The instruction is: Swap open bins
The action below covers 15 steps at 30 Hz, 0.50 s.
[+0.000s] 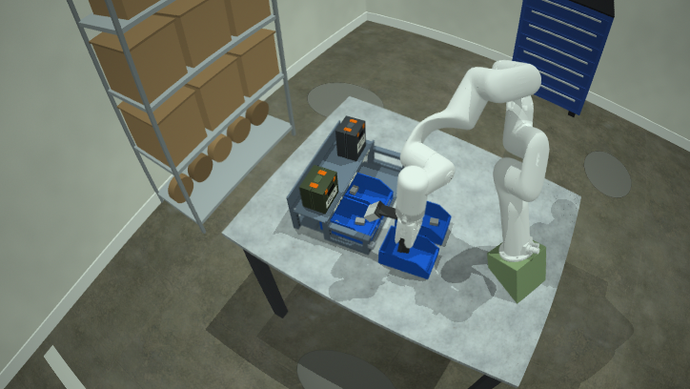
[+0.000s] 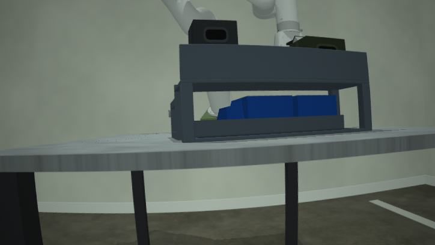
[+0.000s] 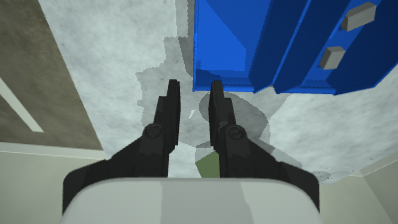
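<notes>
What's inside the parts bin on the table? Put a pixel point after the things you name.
Two grey blocks (image 1: 434, 221) (image 3: 359, 16) show inside the bin (image 1: 438, 237) (image 3: 382, 57) in the wrist view, which cuts off part of it. From above, the arm covers some of its inside.

The black jaws reach up from six o'clock, their two fingers parted, with a gap between the tips. A blue open bin spreads from twelve to one o'clock; its lower-left corner shows in that gap, and the right fingertip overlaps its lower edge in view. Whether they touch cannot be told. Beside it, toward two o'clock, a second blue bin has two grey parts in it. The pale, shadowed tabletop lies beneath; brown floor shows at ten o'clock.
</notes>
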### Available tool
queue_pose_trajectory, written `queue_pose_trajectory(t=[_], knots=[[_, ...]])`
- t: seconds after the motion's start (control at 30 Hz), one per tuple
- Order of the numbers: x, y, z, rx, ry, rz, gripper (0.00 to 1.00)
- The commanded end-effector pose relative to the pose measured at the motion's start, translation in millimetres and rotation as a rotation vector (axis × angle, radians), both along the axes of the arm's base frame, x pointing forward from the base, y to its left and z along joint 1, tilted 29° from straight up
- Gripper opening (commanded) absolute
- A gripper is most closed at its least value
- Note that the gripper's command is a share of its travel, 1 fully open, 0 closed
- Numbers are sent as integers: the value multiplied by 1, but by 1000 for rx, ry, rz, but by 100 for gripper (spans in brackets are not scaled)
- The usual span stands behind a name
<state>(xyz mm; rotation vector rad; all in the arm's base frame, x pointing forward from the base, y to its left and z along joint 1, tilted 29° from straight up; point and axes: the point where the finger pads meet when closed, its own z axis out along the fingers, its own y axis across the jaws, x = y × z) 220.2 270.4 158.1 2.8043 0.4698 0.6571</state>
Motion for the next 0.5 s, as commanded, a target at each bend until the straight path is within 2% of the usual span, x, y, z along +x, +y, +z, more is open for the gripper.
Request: queue_pose_trajectory(t=[0.0, 0.03, 0.47], knots=[[0, 1, 1, 3, -1, 1, 26], [0, 1, 1, 3, -1, 1, 0], [0, 1, 1, 3, -1, 1, 0]])
